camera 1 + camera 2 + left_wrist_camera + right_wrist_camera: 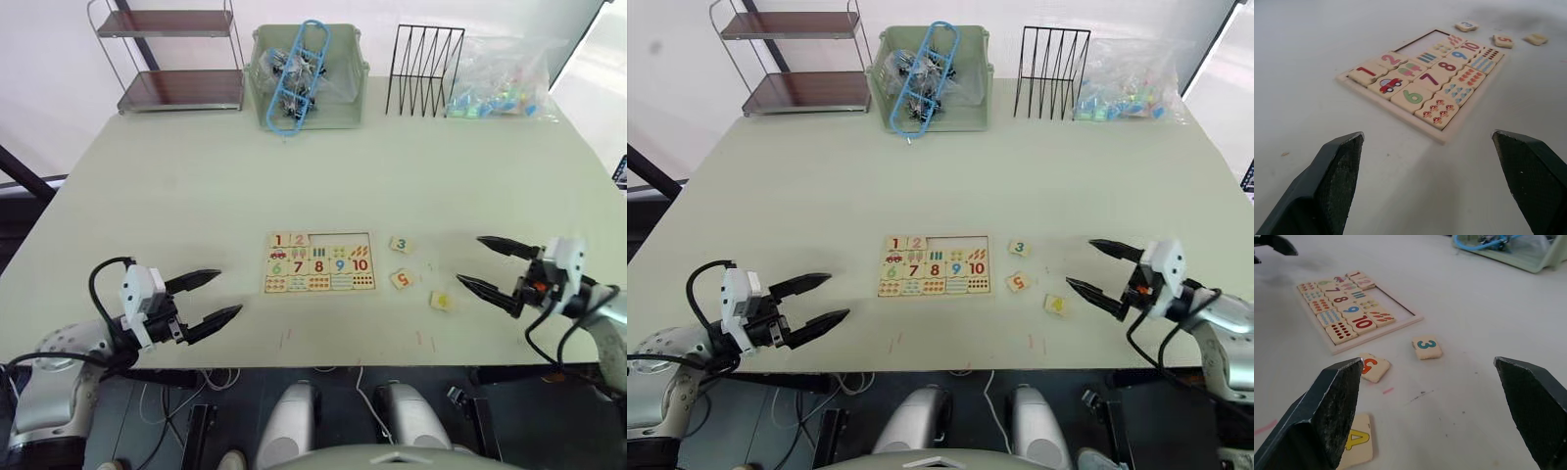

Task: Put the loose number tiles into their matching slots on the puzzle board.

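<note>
Both grippers sit nearest us at the desk's (411, 176) front edge: left gripper (216, 297) w/ jaws spread wide, holding nothing, well left of the board (319, 262); right gripper (482, 262) also released, jaws apart & empty, just right of the loose tiles.

We see the board flat mid-desk. Its top row has tiles 1 (279, 240) and 2 (299, 239) seated at the left end; the other three slots (341, 241) are bare. Rows below are full: 6–10, plus picture & dot tiles.

Three tiles lie loose on the desk, right of the board: 3 (400, 244) nearest the board's top right corner, 5 (402, 279) closer to us, 4 (442, 301) closest to the right gripper. All apart from each other, none touching the board.

At the far edge we see a shelf rack (176, 57), a green bin (309, 83), a wire rack (424, 70) and a clear bag (505, 78).
</note>
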Robot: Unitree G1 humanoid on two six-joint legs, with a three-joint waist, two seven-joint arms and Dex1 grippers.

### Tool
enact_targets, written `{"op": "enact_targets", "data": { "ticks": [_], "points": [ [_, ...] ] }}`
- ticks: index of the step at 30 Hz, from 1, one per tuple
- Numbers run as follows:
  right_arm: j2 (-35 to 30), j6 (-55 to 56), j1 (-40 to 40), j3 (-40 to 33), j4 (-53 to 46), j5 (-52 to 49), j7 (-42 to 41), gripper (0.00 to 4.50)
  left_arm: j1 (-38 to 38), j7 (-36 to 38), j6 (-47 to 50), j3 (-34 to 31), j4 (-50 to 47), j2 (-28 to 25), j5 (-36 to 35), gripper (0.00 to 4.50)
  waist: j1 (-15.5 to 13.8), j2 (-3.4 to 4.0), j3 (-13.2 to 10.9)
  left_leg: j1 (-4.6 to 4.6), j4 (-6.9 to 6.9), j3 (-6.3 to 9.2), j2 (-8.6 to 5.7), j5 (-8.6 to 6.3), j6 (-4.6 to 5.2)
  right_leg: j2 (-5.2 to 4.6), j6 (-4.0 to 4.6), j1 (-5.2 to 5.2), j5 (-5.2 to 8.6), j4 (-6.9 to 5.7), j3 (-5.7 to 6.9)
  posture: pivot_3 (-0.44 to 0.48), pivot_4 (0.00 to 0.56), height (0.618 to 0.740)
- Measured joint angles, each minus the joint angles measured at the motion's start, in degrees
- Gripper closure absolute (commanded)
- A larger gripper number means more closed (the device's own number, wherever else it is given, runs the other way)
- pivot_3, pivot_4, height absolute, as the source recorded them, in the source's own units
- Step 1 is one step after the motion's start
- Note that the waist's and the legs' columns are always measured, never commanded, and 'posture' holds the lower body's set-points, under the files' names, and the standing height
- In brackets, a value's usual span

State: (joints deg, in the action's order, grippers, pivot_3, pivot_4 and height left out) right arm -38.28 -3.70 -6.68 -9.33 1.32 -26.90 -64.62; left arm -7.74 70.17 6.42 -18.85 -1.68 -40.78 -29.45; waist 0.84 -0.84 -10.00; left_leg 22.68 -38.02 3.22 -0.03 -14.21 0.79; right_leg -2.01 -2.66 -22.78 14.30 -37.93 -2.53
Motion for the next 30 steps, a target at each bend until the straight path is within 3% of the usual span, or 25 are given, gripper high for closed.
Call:
{"op": "enact_targets", "data": {
  "ticks": [18, 30],
  "points": [
    [1.8, -10.9, -21.4, 15.2, 12.9, 12.2, 2.5, 0.0, 0.8, 5.9, 0.4, 1.3, -1.8, -1.0, -3.2, 0.08, 0.0, 0.03, 0.0, 0.07, 0.03, 0.01, -0.01, 0.0, 0.0, -0.02, 0.0, -0.1, -0.02, 0.0, 0.0, 0.0, 0.15, 0.739],
    [5.3, -11.9, -26.6, 19.6, 19.0, 18.0, 3.8, 0.0, 0.8, 6.4, -2.6, 1.0, -1.8, 0.4, -3.9, 0.08, 0.1, 0.04, 0.0, 0.14, 0.13, -0.04, -0.02, 0.0, -0.01, 0.0, 0.0, -0.27, -0.03, -0.01, -0.04, 0.0, 0.15, 0.739]
  ]
}}
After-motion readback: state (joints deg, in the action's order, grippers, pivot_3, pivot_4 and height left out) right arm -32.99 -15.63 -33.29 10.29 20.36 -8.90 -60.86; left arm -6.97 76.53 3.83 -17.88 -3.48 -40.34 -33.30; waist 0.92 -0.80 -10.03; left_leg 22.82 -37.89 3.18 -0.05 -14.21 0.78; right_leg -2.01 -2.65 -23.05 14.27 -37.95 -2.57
